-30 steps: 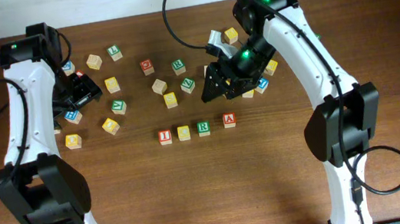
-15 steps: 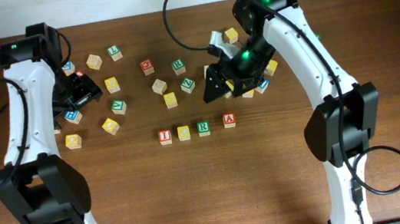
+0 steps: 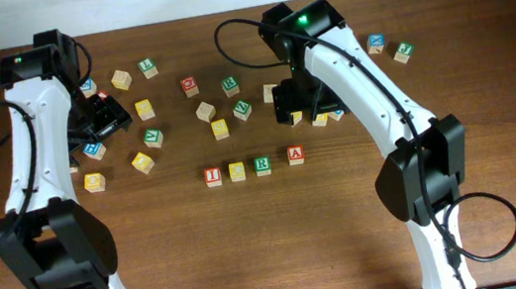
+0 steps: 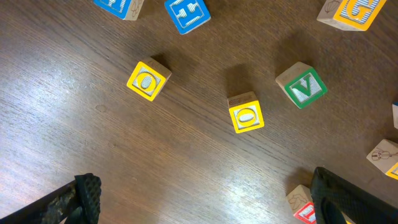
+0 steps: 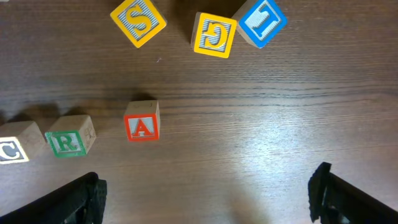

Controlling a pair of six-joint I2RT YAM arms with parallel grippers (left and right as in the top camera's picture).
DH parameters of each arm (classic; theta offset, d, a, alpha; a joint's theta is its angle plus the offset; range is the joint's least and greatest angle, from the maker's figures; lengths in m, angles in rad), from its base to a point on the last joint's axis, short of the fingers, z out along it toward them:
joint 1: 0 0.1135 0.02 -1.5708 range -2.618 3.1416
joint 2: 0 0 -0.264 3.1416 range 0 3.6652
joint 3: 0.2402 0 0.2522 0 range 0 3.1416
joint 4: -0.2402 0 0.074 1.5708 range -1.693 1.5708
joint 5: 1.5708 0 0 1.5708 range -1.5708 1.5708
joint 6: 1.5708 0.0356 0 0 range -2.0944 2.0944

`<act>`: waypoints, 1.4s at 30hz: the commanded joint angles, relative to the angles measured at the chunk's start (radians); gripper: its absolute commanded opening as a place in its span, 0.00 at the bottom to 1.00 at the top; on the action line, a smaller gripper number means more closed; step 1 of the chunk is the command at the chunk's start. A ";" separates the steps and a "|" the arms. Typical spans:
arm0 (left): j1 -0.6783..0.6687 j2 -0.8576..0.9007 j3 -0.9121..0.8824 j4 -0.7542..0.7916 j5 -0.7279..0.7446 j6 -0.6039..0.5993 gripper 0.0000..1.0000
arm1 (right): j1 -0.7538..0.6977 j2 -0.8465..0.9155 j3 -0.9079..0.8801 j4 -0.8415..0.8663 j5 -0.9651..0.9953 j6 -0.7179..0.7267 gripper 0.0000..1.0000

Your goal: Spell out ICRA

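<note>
Four letter blocks stand in a row at the table's middle: red I (image 3: 212,176), yellow C (image 3: 237,171), green R (image 3: 262,166) and red A (image 3: 295,154), which sits slightly apart and higher. The right wrist view shows A (image 5: 142,121), R (image 5: 69,135) and part of C (image 5: 13,148). My right gripper (image 5: 205,199) is open and empty, above the table behind the A block, and it also shows in the overhead view (image 3: 293,105). My left gripper (image 4: 205,202) is open and empty over the left block cluster, seen from overhead too (image 3: 107,117).
Loose blocks lie scattered behind the row: yellow S (image 5: 138,20), yellow G (image 5: 214,34) and a blue block (image 5: 261,22) near my right gripper. Two yellow O blocks (image 4: 148,79) (image 4: 245,113) and a green V (image 4: 301,85) lie under my left gripper. Two blocks lie at the far right (image 3: 377,43).
My right arm has moved its gripper a little right and lower, turning it to point down over the table behind the A block. The four-block row and my left arm have not moved.
</note>
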 commanded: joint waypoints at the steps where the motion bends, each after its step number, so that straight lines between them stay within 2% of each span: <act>1: 0.005 -0.008 0.005 -0.001 0.006 -0.002 0.99 | -0.004 -0.019 0.014 0.002 0.047 0.044 0.87; 3: 0.005 -0.008 0.005 -0.001 0.006 -0.002 0.99 | -0.004 -0.019 0.014 0.002 0.027 0.042 0.74; 4: 0.005 -0.008 0.005 -0.001 0.006 -0.002 0.99 | -0.004 -0.019 0.014 0.004 0.002 0.021 0.64; 7: 0.005 -0.008 0.005 -0.001 0.006 -0.002 0.99 | -0.004 -0.019 0.014 0.014 -0.094 -0.068 0.62; 10: 0.005 -0.008 0.005 -0.001 0.006 -0.002 0.99 | -0.004 -0.019 0.014 0.022 -0.234 -0.185 0.52; 11: 0.005 -0.008 0.005 -0.001 0.006 -0.002 0.99 | -0.004 -0.019 0.014 0.026 -0.298 -0.236 0.45; 13: 0.005 -0.008 0.005 -0.001 0.006 -0.002 0.99 | -0.004 -0.019 0.014 0.029 -0.309 -0.245 0.38; 16: 0.005 -0.008 0.005 -0.001 0.006 -0.002 0.99 | -0.004 -0.019 0.014 0.029 -0.271 -0.187 0.12; 18: 0.005 -0.008 0.005 -0.001 0.006 -0.002 0.99 | -0.004 -0.019 0.014 0.029 -0.220 -0.138 0.04; 22: 0.005 -0.008 0.005 -0.001 0.006 -0.002 0.99 | -0.004 -0.019 0.014 0.033 -0.215 -0.131 0.04; 25: 0.005 -0.008 0.005 -0.001 0.006 -0.002 0.99 | -0.004 -0.019 0.014 0.036 -0.154 -0.060 0.04; 33: 0.005 -0.008 0.005 -0.001 0.006 -0.002 0.99 | -0.004 -0.019 0.014 0.040 -0.151 -0.053 0.05; 34: 0.005 -0.008 0.005 -0.001 0.006 -0.002 0.99 | -0.004 -0.019 0.014 0.040 -0.151 -0.054 0.11; 36: 0.005 -0.008 0.005 -0.001 0.006 -0.002 0.99 | -0.004 -0.019 0.014 0.040 -0.151 -0.054 0.39; 37: 0.005 -0.008 0.005 -0.001 0.006 -0.002 0.99 | -0.004 -0.019 0.014 0.039 -0.151 -0.054 0.44; 42: 0.005 -0.008 0.005 -0.001 0.006 -0.002 0.99 | -0.004 -0.020 0.015 0.012 -0.155 -0.053 0.45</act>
